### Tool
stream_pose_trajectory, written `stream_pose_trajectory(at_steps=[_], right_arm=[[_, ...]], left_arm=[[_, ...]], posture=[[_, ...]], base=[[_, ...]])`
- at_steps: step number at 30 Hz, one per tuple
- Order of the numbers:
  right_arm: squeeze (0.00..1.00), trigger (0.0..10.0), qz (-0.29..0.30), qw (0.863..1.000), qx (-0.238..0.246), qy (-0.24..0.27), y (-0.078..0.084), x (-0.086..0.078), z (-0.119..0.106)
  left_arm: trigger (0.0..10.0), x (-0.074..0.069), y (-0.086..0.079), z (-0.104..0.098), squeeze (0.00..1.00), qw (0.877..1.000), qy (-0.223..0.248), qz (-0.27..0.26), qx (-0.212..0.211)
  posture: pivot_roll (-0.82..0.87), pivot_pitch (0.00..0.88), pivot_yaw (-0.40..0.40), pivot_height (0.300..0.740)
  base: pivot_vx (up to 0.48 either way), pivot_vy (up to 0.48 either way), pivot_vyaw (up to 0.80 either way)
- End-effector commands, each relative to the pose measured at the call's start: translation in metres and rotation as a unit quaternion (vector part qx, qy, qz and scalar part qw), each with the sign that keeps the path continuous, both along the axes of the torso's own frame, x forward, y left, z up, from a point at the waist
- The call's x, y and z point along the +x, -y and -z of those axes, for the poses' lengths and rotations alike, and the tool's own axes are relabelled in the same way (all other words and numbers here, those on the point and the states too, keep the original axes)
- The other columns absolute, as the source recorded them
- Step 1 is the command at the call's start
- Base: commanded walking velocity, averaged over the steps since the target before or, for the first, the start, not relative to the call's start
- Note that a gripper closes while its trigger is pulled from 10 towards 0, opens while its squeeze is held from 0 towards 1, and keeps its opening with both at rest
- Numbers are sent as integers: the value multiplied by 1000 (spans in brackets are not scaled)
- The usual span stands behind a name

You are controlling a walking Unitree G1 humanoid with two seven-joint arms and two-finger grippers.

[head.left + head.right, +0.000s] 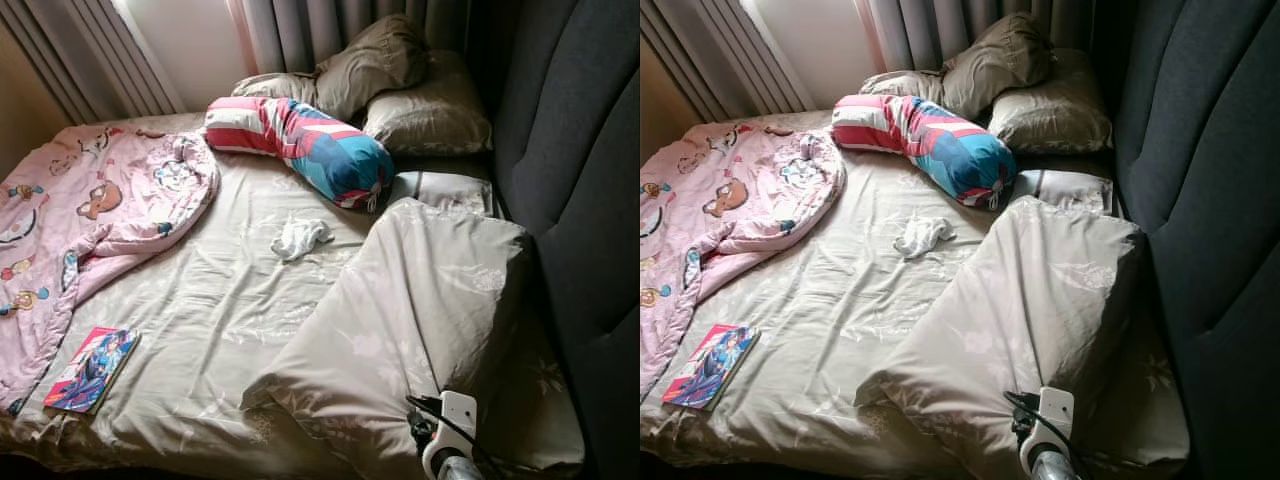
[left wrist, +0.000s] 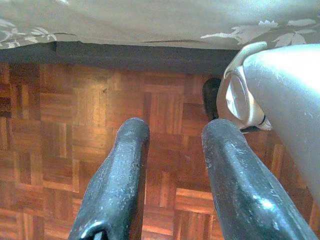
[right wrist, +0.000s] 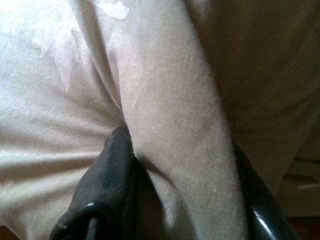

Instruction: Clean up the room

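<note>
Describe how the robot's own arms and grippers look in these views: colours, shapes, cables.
The left gripper has two long, rounded black fingers with a glossy, slightly scuffed surface. The right arm is silver-grey, ending in a white wrist housing with black cables looped beside it. The right gripper has the same thick black fingers, smooth and shiny at the edges.
</note>
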State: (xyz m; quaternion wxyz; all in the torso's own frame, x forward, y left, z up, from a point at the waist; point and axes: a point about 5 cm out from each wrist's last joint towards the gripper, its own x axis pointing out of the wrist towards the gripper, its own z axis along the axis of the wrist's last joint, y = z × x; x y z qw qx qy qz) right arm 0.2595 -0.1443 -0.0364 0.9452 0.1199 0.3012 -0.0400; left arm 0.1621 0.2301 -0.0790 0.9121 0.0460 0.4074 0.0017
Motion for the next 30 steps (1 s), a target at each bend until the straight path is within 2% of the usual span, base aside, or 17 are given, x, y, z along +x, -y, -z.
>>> stream_pose_trajectory(at_steps=[1,10,19,21,27,30], right_arm=[[0,0,-19,998,7,-54,-9,-20,17],[0,0,-12,998,-6,-64,-3,-24,19],[0,0,2,998,-23,-66,7,-21,18],[0,0,7,998,-34,-60,12,-18,15],[0,0,70,995,-64,-34,36,-5,3],[0,0,114,989,-97,10,54,12,-16]], left_arm=[[10000,-12,-4,5,0,1000,-25,-8,4],[10000,-10,-5,4,0,1000,-24,-10,6],[10000,-5,0,4,0,1000,-21,-9,5],[10000,-3,1,4,0,1000,-22,-9,5],[10000,-2,1,3,0,1000,-24,-10,6],[10000,-2,0,3,0,1000,-24,-9,7]], posture=[[95,188,136,660],[83,170,134,660],[73,153,133,660],[69,150,133,660],[57,143,135,660],[48,142,137,660]], base=[[0,0,0],[0,0,0],[0,0,0],[0,0,0],[0,0,0],[0,0,0]])
